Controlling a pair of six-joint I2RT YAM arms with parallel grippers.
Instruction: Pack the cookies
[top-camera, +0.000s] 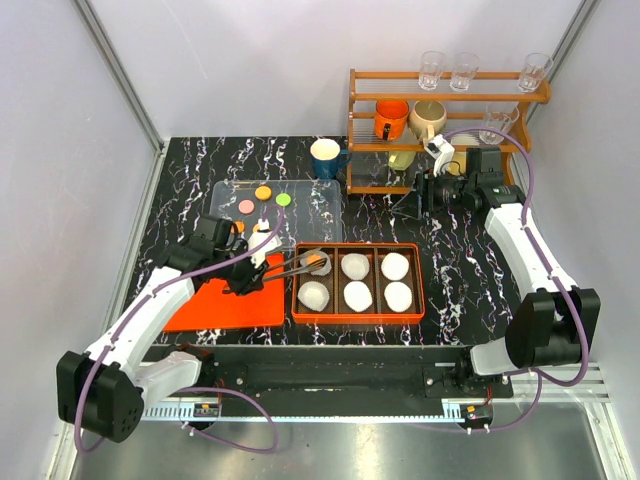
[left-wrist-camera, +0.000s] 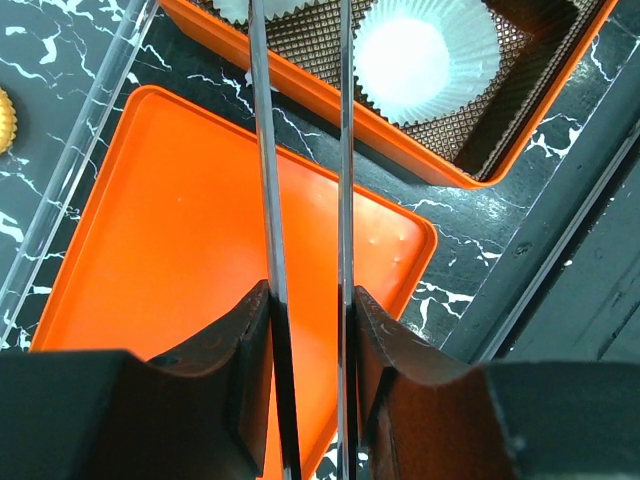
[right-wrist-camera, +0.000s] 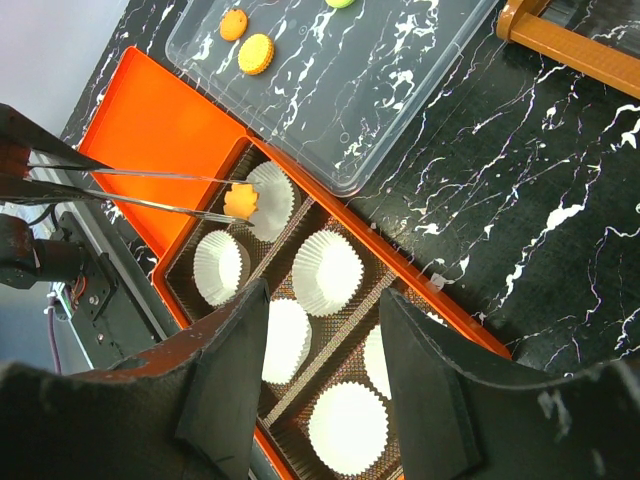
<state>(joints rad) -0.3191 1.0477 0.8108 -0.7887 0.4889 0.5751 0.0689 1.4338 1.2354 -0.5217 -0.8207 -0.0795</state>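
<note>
My left gripper (left-wrist-camera: 310, 335) is closed narrow on long thin metal tweezers (left-wrist-camera: 268, 200), which pinch a small round orange cookie (right-wrist-camera: 242, 200) ahead of me, over a white pleated paper liner (right-wrist-camera: 278, 190). I should lower it to the liner's middle, then loosen gently.

Tweezers (left-wrist-camera: 345, 150) run off the top of the left wrist view, tips unseen; yellow cookie (right-wrist-camera: 340, 3) is mostly cropped too.

Marbled tbl (top-camera: 450, 260), orange box (top-camera: 357, 319), lid (top-camera: 215, 305), clear tray (top-camera: 310, 200)
</note>
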